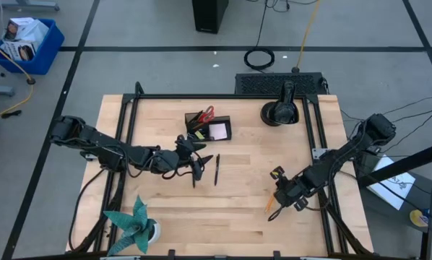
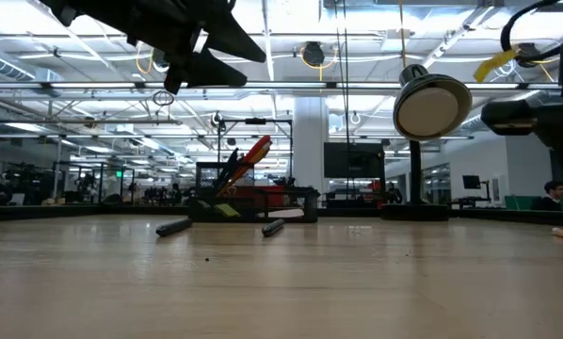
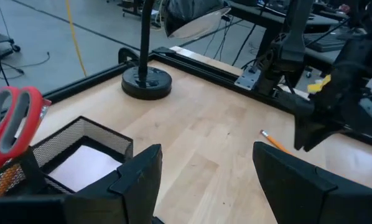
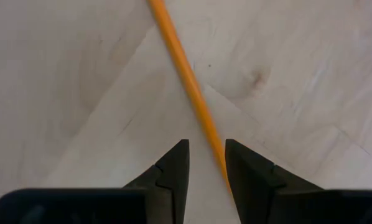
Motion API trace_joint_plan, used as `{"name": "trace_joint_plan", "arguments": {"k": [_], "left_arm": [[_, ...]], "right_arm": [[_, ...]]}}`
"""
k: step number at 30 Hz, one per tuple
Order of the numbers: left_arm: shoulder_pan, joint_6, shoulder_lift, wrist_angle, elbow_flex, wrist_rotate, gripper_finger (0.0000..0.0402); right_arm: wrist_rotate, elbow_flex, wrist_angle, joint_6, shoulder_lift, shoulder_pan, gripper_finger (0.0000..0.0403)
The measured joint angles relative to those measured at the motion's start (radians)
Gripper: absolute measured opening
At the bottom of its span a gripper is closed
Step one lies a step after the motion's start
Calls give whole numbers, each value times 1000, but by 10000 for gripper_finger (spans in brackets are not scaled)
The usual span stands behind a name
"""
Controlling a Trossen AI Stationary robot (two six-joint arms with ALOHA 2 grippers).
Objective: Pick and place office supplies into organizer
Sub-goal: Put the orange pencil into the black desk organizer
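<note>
The black organizer (image 1: 209, 127) stands at the table's far middle, holding red-handled scissors (image 1: 207, 113) and a pink pad (image 1: 218, 131). Two black pens (image 1: 217, 168) (image 1: 196, 172) lie flat on the wood in front of it. My left gripper (image 1: 194, 148) hovers open above the pens, nothing between its fingers (image 3: 204, 162). An orange pencil (image 4: 183, 62) lies flat near the table's right edge. My right gripper (image 1: 276, 198) points down over the pencil, open, one finger on each side of its near part (image 4: 206, 149). My right gripper comes at the orange pencil from above, its fingers astride it. The pencil's shaft (image 4: 218, 158) runs close along one finger's inner edge, and I cannot tell whether it touches. The pencil lies on the table.
A black desk lamp (image 1: 281, 112) with a round base stands at the far right. A teal paper plant (image 1: 133, 225) sits at the near left corner. Bare wood lies between the pens and the pencil. A black frame (image 1: 129, 115) borders the tabletop.
</note>
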Motion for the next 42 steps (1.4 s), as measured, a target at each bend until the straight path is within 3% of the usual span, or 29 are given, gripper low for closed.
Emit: {"name": "trace_joint_plan", "arguments": {"k": [12, 36, 42], "left_arm": [[1, 1, 0, 1, 0, 0, 257], [1, 16, 0, 2, 0, -1, 257], [1, 12, 0, 2, 0, -1, 257]], "right_arm": [[58, 0, 13, -62, 80, -29, 91], [27, -31, 86, -116, 128, -54, 90], [24, -32, 98, -100, 129, -54, 74]]}}
